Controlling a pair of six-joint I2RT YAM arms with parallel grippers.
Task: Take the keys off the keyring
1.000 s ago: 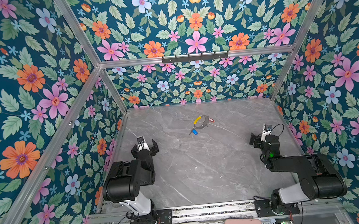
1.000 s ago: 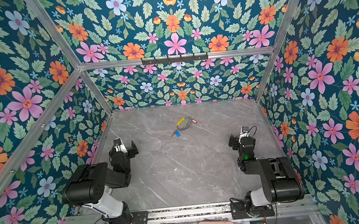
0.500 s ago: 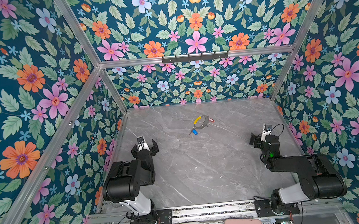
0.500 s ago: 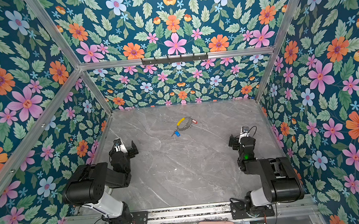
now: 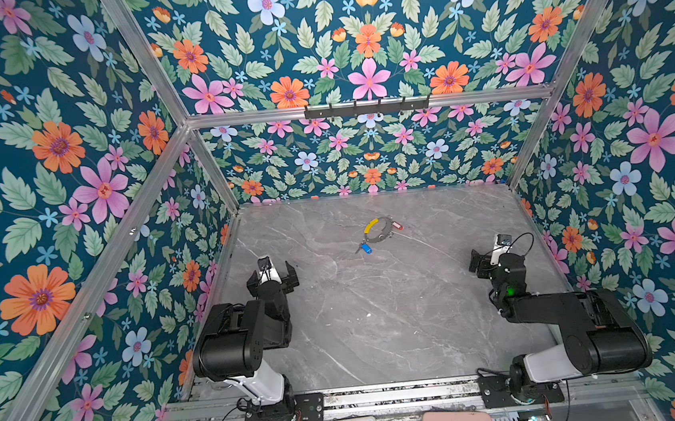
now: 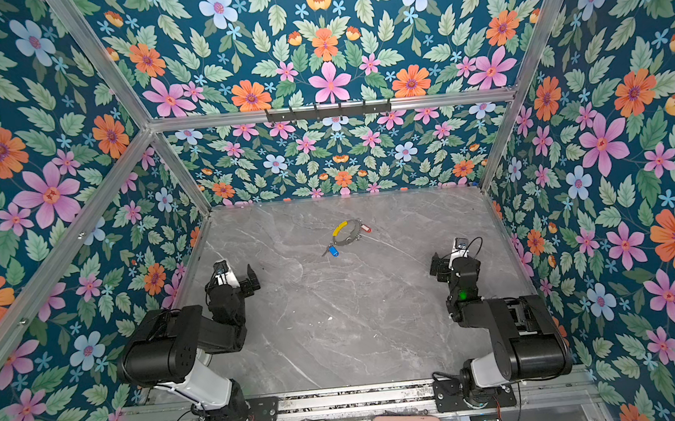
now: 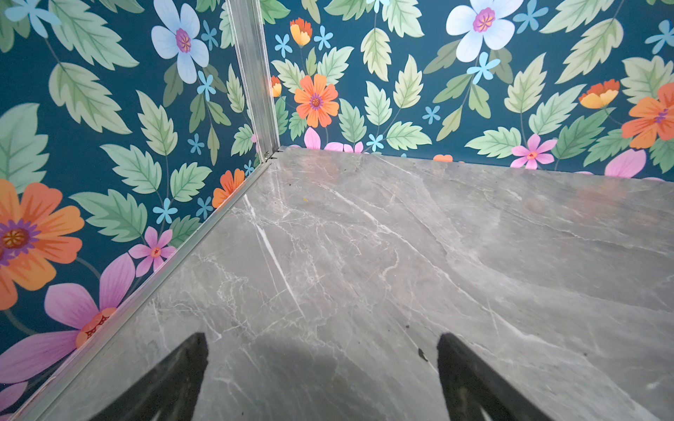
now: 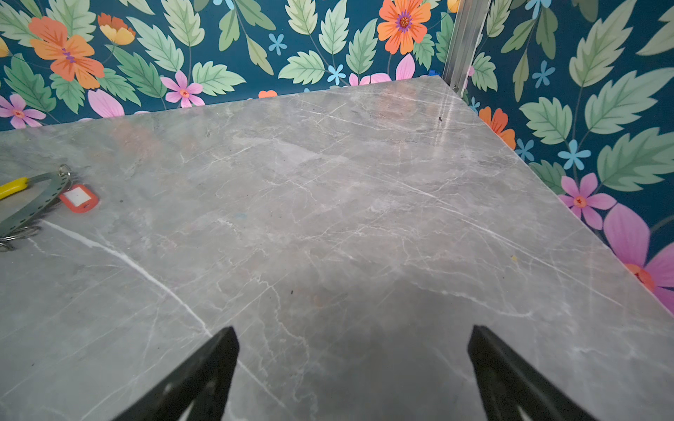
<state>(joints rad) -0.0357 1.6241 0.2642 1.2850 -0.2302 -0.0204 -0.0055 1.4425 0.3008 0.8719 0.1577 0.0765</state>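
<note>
Left wrist view: the left pincer [image 7: 322, 337] has both black fingers spread wide with nothing between them. Only bare grey marble-patterned surface [image 7: 401, 237] and a corner of the floral walls [image 7: 109, 109] lie ahead. Right wrist view: the right pincer [image 8: 352, 328] is equally wide and empty, low over the same surface.

Both top views show the 2 arms folded back near their bases at the near edge, 1 on each side. That reads as a rest pose before any reach.

Farther out, toward the far middle and well apart from both pincers, the keyring [image 5: 382, 239] lies flat. It is a thin grey hoop with a yellow sleeve [image 5: 370, 225] on 1 arc. The blue-tagged key [image 5: 366, 248] sits at its near-left rim and the red-tagged key [image 8: 78, 198] at its far-right rim. Both appear attached, so nothing is removed yet.

Lying between the arms, the hoop seems placed so 1 pincer can pin it while the other pulls a key.
</note>
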